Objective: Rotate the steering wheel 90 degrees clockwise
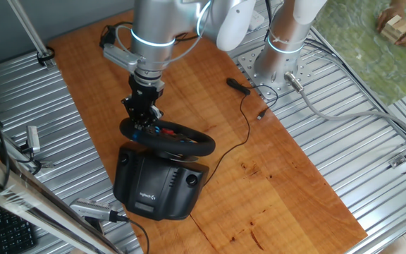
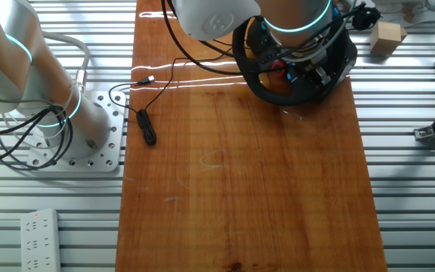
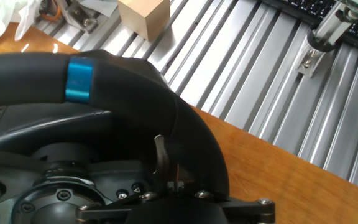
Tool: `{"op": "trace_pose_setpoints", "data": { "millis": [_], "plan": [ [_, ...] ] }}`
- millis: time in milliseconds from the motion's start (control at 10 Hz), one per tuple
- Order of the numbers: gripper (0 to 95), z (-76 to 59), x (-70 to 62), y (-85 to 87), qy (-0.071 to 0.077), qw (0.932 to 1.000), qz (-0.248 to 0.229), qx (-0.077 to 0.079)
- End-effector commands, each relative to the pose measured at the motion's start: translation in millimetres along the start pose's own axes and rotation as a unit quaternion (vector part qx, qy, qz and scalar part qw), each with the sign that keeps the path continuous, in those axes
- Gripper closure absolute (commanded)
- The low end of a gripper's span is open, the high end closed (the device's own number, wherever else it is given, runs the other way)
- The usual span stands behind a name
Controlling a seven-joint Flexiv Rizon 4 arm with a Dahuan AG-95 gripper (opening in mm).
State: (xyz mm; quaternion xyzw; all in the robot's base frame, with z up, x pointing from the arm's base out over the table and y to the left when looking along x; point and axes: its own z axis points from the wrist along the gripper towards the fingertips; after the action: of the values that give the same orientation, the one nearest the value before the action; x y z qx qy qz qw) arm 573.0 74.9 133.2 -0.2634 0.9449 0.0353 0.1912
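One steering wheel [image 1: 168, 137], one base [image 1: 157, 185], one gripper [image 1: 142, 111], one wooden block [image 3: 143, 15] sitting beyond the fingers, one robot arm showing.

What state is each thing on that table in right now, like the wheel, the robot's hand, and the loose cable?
Steering wheel: sits on its base, rim next to the robot's gripper, blue strip near the top in the hand view.
Gripper: jaws closed, at the wheel rim.
Base: flat on the wooden table.
Cable: loose, unplugged, on the table.
Wooden block: resting off the table, untouched.
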Motion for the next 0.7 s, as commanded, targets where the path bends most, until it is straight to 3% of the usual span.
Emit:
{"op": "trace_pose_setpoints", "data": {
  "millis": [100, 700],
  "plan": [
    [95.0, 4.6, 2.6, -1.4, 0.000, 1.0000, -0.002, 0.001],
    [95.0, 9.4, 8.4, -2.0, 0.010, 0.9999, -0.001, -0.004]
  ]
}}
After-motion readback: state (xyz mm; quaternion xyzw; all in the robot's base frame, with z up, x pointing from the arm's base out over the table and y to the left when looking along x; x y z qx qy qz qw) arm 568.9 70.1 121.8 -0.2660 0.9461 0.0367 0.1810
